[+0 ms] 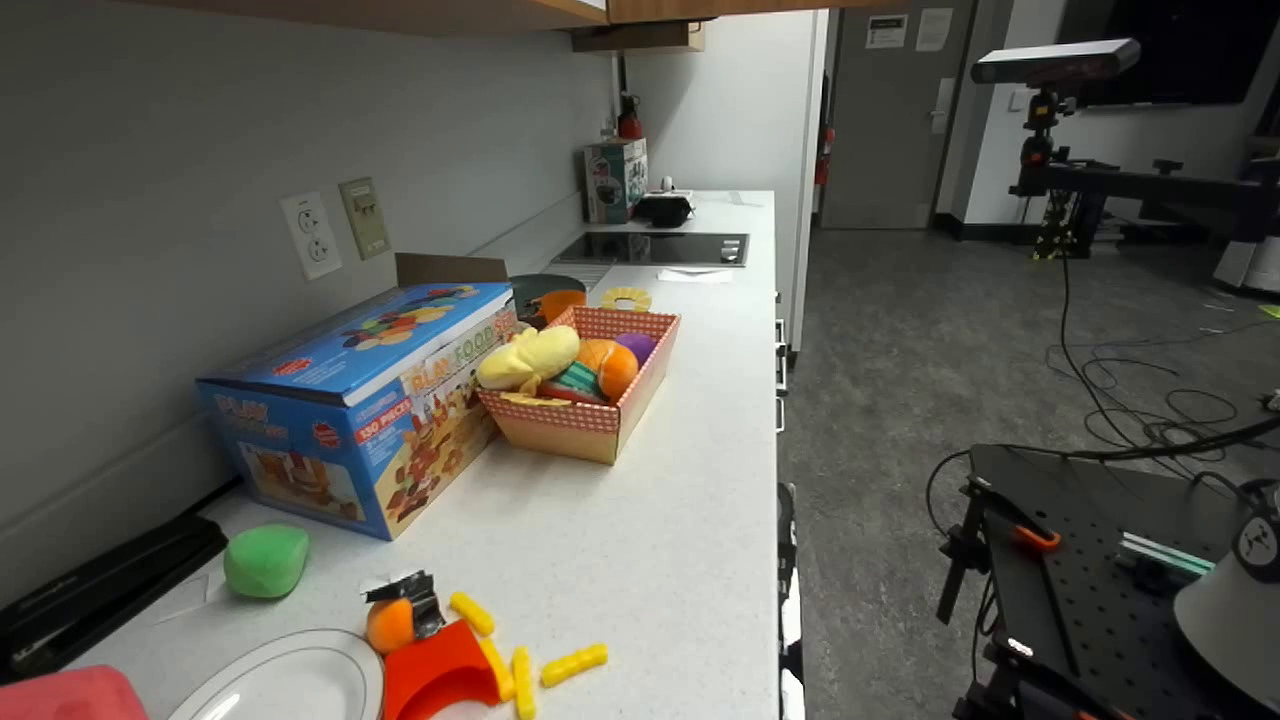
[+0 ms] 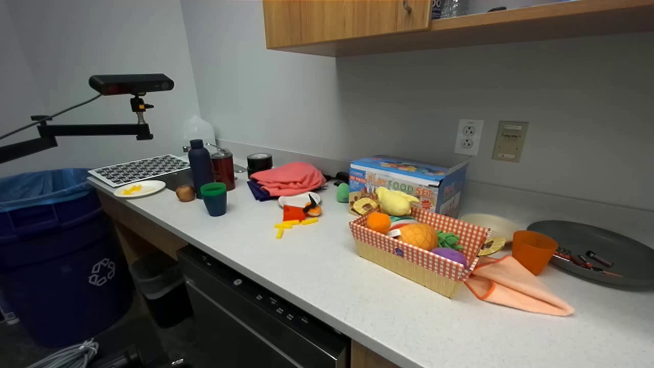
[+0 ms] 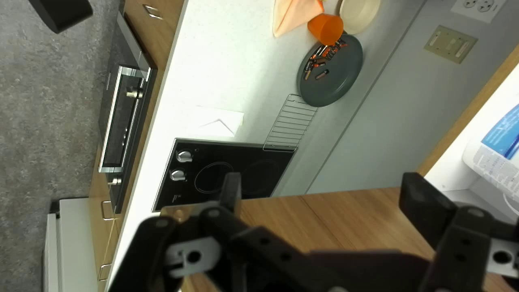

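Observation:
My gripper [image 3: 322, 182] is open, with nothing between its black fingers in the wrist view. It is out of sight in both exterior views. Behind the fingers show a wooden cabinet [image 3: 324, 219] and a black cooktop [image 3: 259, 170]. A wire rack [image 3: 290, 121] lies beside the cooktop. Farther off are a dark grey plate [image 3: 344, 79] with several batteries, an orange cup [image 3: 325, 29], a peach cloth [image 3: 294, 16] and a cream bowl [image 3: 360, 14]. A checked basket of toy food [image 1: 560, 440] stands on the counter in both exterior views [image 2: 403, 267].
A blue play food box [image 1: 300, 400] stands by the wall. A white plate [image 1: 290, 680], a red fry holder [image 1: 440, 670] and yellow fries [image 1: 575, 664] lie nearby. A dark bottle [image 2: 200, 166] and a green-rimmed cup [image 2: 213, 200] stand near the counter's edge. The robot's base [image 1: 1235, 610] is on a cart.

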Controlling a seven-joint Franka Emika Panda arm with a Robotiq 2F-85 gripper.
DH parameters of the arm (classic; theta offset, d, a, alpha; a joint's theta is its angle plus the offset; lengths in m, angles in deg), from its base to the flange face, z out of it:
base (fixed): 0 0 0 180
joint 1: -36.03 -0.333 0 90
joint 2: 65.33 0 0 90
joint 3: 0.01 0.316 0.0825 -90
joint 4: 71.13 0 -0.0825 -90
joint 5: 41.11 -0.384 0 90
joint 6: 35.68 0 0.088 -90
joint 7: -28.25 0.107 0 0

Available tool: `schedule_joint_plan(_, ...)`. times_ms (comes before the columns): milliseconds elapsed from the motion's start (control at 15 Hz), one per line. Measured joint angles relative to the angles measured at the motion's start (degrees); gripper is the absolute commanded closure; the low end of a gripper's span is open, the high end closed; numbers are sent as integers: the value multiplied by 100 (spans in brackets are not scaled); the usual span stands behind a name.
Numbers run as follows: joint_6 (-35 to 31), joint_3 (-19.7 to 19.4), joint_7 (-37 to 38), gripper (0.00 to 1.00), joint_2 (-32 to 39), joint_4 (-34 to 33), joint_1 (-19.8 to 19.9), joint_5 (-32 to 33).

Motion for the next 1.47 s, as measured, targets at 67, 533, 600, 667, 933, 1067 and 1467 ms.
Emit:
schedule_joint_plan(67, 0, 0, 0, 0, 0, 0, 0, 0)
schedule_joint_plan(533, 0, 0, 0, 0, 0, 0, 0, 0)
schedule_joint_plan(600, 0, 0, 0, 0, 0, 0, 0, 0)
schedule_joint_plan(667, 0, 0, 0, 0, 0, 0, 0, 0)
schedule_joint_plan(933, -13, 45, 6, 0, -75, -3, 0, 175)
schedule_joint_plan(1067, -82, 108, -39, 0, -227, -7, 0, 369)
schedule_joint_plan(1467, -1202, 305, -744, 0, -727, -16, -1, 604)
